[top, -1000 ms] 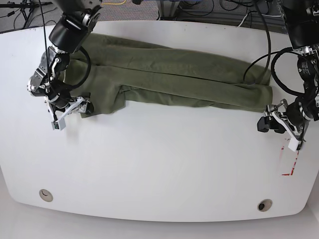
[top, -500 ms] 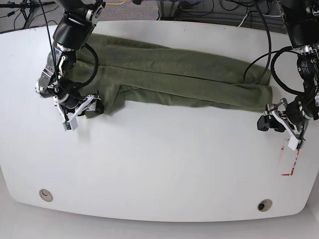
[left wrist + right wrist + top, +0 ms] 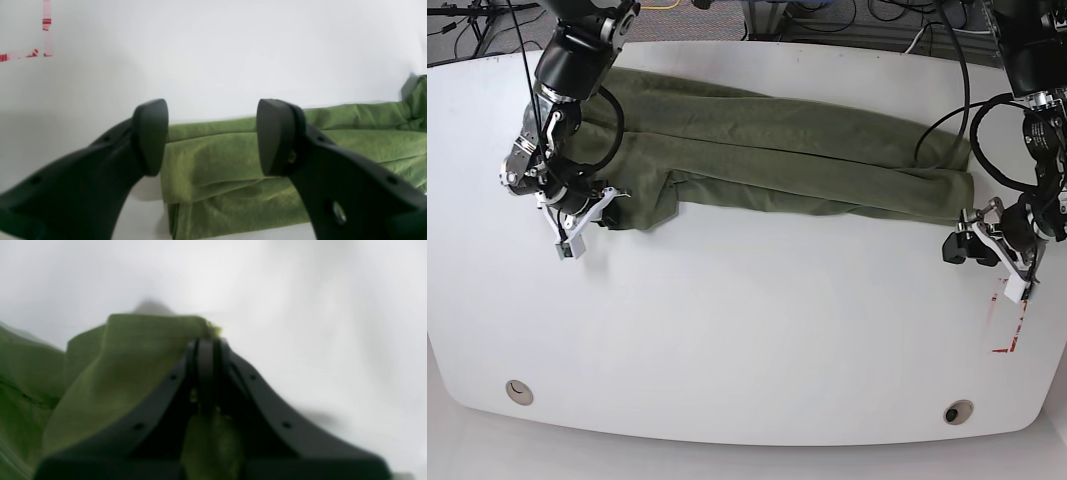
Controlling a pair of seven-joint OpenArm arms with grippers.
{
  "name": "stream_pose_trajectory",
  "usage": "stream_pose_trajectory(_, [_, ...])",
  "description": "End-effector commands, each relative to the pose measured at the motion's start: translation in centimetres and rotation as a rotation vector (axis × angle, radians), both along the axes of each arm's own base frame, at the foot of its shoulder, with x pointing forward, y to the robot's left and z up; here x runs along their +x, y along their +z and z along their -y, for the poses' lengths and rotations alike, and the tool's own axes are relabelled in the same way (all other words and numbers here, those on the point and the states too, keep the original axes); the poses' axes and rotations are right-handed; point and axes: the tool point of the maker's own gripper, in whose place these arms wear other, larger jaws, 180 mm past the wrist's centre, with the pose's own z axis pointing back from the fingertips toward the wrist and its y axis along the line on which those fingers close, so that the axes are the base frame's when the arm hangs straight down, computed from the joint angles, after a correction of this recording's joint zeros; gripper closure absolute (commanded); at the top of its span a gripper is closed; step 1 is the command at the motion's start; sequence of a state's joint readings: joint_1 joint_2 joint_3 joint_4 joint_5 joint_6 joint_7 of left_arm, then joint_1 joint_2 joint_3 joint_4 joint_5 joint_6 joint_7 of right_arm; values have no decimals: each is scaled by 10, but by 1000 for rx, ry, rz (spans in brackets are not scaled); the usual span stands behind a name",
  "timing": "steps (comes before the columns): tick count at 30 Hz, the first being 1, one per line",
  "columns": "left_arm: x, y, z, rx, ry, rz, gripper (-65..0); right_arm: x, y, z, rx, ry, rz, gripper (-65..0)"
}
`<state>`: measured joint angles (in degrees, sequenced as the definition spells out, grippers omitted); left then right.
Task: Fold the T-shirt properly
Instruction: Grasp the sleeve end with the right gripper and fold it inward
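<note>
Olive wrinkled cotton T-shirt (image 3: 777, 160) in long folded band, right tool (image 3: 205, 346) clamping its corner, left tool (image 3: 211, 136) apart.

The right end effector (image 3: 205, 350) was clamped shut on cloth, its arm bent low; the left end effector (image 3: 211, 136) was held spread apart.
</note>
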<state>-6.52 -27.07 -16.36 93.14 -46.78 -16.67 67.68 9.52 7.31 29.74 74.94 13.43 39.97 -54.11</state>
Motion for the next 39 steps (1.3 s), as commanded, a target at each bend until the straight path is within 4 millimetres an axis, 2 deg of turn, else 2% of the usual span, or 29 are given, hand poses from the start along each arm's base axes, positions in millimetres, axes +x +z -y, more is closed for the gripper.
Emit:
stream_pose_trajectory(1, [8,17,-4,8,-1,56,-392,12,23,7,-40,6,58,-6])
stream_pose_trajectory(5, [8,17,-3,8,-3,53,-392,17,48,8,-81,17,112,0])
stream_pose_trajectory(10, [8,12,-4,1,3,40,-392,12,69,3,-70,44,120,0])
stream_pose_trajectory(21, [6,-4,-12,-25,33,-7,-392,-32,101,-25,38,171,160,0])
stream_pose_trajectory(24, [7,-3,-12,-28,37,6,-392,-47,104,-40,117,209,170,0])
stream_pose_trajectory(28, [3,-8,-12,-31,43,7,-392,-62,105,-45,158,238,161,0])
stream_pose_trajectory(33, [4,-8,-12,-32,45,11,-392,-85,94,-52,205,262,103,0])
stream_pose_trajectory(39, [3,-8,-12,-32,44,10,-392,-103,85,-58,243,273,62,0])
